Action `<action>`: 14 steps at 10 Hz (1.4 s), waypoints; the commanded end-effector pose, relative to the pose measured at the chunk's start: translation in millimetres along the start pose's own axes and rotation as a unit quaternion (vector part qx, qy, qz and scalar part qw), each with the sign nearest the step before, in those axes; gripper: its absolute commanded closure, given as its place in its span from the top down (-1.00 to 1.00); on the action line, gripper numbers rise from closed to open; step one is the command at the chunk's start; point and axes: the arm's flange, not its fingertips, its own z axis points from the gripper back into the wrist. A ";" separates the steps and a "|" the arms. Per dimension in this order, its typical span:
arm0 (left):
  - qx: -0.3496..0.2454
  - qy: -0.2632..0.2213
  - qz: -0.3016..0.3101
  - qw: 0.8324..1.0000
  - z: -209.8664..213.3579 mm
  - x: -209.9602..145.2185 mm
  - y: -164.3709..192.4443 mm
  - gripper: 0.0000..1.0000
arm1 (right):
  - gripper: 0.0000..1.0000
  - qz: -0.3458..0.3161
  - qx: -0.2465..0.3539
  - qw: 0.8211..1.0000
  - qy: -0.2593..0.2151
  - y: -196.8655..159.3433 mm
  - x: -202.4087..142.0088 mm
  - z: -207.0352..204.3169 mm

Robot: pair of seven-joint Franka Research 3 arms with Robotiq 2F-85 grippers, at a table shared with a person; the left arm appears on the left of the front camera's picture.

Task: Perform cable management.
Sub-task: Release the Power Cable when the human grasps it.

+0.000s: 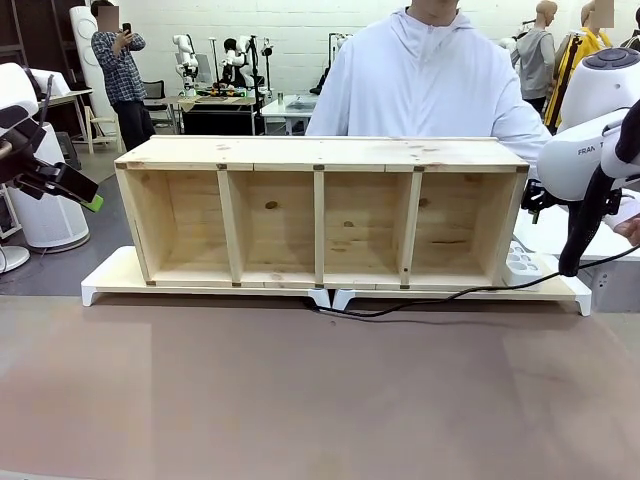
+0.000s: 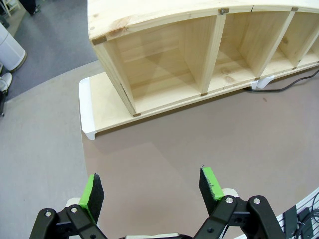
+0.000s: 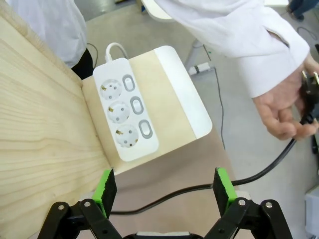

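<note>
The black cable (image 1: 420, 300) runs from under the middle of the wooden shelf (image 1: 320, 210) along the table to the right. In the right wrist view the cable (image 3: 189, 190) hangs above the table under my open right gripper (image 3: 164, 185), not gripped. From there it rises to the person's hand (image 3: 281, 109), which holds its plug (image 3: 311, 84). A white power strip (image 3: 127, 117) with three sockets lies on the riser beside the shelf's end. My left gripper (image 2: 151, 188) hangs open and empty over bare table, off the shelf's left end, and sits at the far left in the front view (image 1: 85, 195).
The shelf stands on a low white-edged riser (image 1: 105, 275) across the far side of the table. The person (image 1: 430, 80) stands behind it. My right arm (image 1: 590, 150) is beside the shelf's right end. The near half of the brown table (image 1: 300, 400) is bare.
</note>
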 end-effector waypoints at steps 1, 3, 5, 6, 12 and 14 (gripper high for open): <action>0.002 -0.005 0.001 1.000 -1.4 1.5 0.3 1.00 | 1.00 0.005 0.004 1.000 -0.003 7.2 -1.8 2.4; 0.002 -0.005 0.001 1.000 -1.4 1.5 0.3 1.00 | 1.00 0.005 0.004 1.000 -0.003 7.2 -1.8 2.4; 0.002 -0.005 0.001 1.000 -1.4 1.5 0.3 1.00 | 1.00 0.005 0.004 1.000 -0.003 7.2 -1.8 2.4; 0.002 -0.005 0.001 1.000 -1.4 1.5 0.3 1.00 | 1.00 0.005 0.004 1.000 -0.003 7.2 -1.8 2.4; 0.002 -0.005 0.001 1.000 -1.4 1.5 0.3 1.00 | 1.00 0.005 0.004 1.000 -0.003 7.2 -1.8 2.4; 0.002 -0.005 0.001 1.000 -1.4 1.5 0.3 1.00 | 1.00 0.005 0.004 1.000 -0.003 7.2 -1.8 2.4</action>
